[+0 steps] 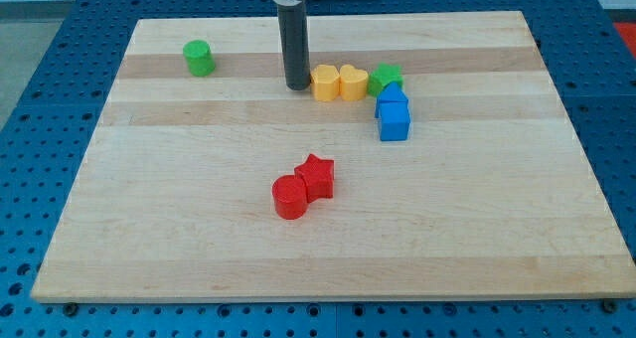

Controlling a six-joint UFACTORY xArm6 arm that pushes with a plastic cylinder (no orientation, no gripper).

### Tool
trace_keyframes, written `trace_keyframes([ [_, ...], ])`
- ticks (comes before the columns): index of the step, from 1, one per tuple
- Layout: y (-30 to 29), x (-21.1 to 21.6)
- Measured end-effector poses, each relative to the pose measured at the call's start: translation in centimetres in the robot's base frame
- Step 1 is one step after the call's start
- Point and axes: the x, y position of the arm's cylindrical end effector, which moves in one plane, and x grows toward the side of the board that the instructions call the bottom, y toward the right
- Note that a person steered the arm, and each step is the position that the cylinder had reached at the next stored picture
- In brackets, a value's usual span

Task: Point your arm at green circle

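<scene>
The green circle block (199, 58) stands near the view's top left of the wooden board (199, 229). My rod comes down from the view's top, and my tip (297, 84) rests on the board well to the right of the green circle. The tip sits just left of a yellow hexagon block (325, 83), close to touching it.
A yellow heart block (353, 83) and a green star block (386, 78) continue the row to the right. Two blue blocks (394, 112) lie below the green star. A red star (317, 175) and a red cylinder (290, 197) touch near the board's middle.
</scene>
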Motion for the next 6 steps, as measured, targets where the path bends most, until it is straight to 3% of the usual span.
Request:
trace_keyframes([
  [2,0.0,0.0],
  [3,-1.4,-2.1],
  [6,-11.9,-9.4],
])
